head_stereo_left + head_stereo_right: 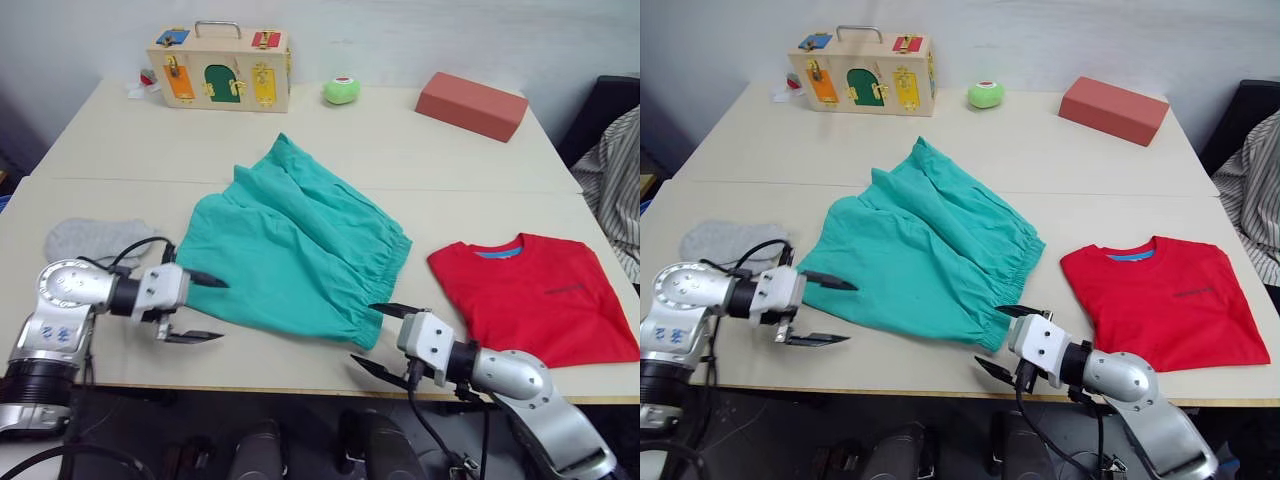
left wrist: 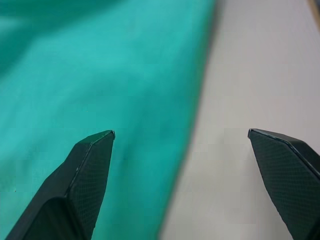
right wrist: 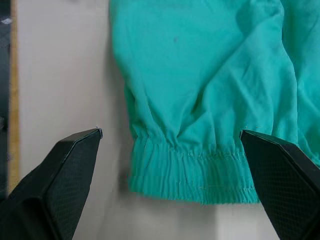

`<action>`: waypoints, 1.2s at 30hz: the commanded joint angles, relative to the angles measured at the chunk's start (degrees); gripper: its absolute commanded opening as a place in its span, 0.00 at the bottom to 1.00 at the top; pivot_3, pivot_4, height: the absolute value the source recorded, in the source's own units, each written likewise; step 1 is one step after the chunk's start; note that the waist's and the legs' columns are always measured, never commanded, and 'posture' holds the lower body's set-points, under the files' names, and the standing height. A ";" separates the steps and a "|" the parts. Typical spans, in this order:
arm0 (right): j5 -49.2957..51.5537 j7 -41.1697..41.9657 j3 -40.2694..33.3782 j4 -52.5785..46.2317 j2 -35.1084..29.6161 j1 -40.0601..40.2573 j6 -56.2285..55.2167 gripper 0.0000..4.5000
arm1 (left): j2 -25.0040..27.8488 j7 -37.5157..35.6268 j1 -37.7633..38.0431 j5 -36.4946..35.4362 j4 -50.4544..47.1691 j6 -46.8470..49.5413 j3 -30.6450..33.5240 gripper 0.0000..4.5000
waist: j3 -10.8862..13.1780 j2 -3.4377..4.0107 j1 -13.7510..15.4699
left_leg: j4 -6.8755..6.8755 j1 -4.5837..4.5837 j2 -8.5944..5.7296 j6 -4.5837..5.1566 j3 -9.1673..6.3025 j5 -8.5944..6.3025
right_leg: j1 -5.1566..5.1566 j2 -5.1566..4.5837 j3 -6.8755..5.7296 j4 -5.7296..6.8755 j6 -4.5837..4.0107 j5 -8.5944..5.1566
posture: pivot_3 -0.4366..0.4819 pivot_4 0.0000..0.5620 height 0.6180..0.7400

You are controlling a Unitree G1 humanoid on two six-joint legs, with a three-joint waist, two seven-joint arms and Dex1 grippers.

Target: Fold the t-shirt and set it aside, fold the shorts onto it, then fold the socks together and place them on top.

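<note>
the left gripper (image 1: 205, 309) is spread wide at the near-left edge of the shorts (image 1: 290, 245), its upper finger lying over the teal cloth and its lower one over bare table (image 1: 400, 140) — nothing between them. in the left wrist view one fingertip (image 2: 95, 150) sits over the green fabric and the other over the pale tabletop, with the shorts' edge running between the two.

the right gripper (image 1: 385, 338) is also wide open, empty, at the near corner of the shorts where the gathered elastic waistband (image 3: 192, 170) ends; in the right wrist view the band lies between the two fingers, apart from both.

the shorts lie spread flat and slanted across the middle of the table, waistband towards the robot's right. just right of them the t-shirt (image 1: 540, 295) lies folded, collar away from the robot, near the front-right edge. the socks (image 1: 95, 240) sit as a grey heap at the left, behind the left arm.

along the far side stand a wooden latch box (image 1: 220, 68), a small green ball (image 1: 341, 90) and a red-brown block (image 1: 471, 104) — all well apart from the clothes.
</note>
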 commanded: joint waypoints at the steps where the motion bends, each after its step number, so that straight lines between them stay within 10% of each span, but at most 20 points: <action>1: -3.35 -1.01 1.12 2.49 1.21 -1.56 -4.18 1.00 | 0.36 4.51 -2.98 1.85 6.24 -4.75 1.25 1.00 | 0.00 -0.01 0.41 | 0.02 0.00 -0.02 0.08 0.00 -0.05 | 0.02 -0.02 0.00 0.00 0.00 0.00 | 0.48 0.27 1.00; 6: -5.39 -0.96 1.64 5.58 2.39 -3.63 -6.83 0.72 | 0.33 10.03 -6.83 6.66 15.86 -9.25 -1.02 0.96 | -0.02 0.00 0.46 | 0.07 0.08 -0.01 0.13 0.08 -0.04 | 0.03 -0.02 0.03 0.12 0.08 0.05 | 0.48 0.27 1.00; 15: -4.74 1.91 0.90 7.47 1.43 -4.79 -8.78 0.01 | -0.91 9.48 -13.78 11.79 30.55 -16.45 -7.66 0.39 | -0.33 0.53 0.39 | 0.03 0.35 0.03 0.05 0.18 0.05 | 0.09 0.02 0.07 0.33 0.07 0.04 | 0.48 0.27 1.00; 20: -2.39 4.40 -1.93 7.51 -0.37 -3.58 -10.53 0.00 | -0.39 -0.23 -9.47 4.79 22.00 -10.70 -7.47 0.02 | -0.40 0.65 0.03 | 0.03 0.35 0.02 0.04 0.21 0.06 | 0.08 0.01 0.11 0.36 0.05 0.03 | 0.48 0.27 1.00; 32: 11.68 19.01 -10.25 5.89 -9.16 6.15 -17.09 0.00 | 16.52 -3.07 25.56 -28.16 -38.02 42.44 7.46 0.01 | -0.10 0.12 -1.52 | -0.03 0.17 0.07 -0.02 0.31 -0.12 | 0.02 0.00 0.24 0.00 0.11 -0.06 | 0.48 0.27 1.00; 36: 12.24 21.52 -12.74 6.72 -11.40 10.52 -19.24 0.00 | 18.90 -4.11 37.17 -27.09 -44.78 46.42 12.21 0.01 | -0.08 0.22 -1.25 | 0.00 0.32 0.04 0.16 0.26 -0.28 | 0.16 0.00 0.28 -0.02 0.18 -0.07 | 0.48 0.27 1.00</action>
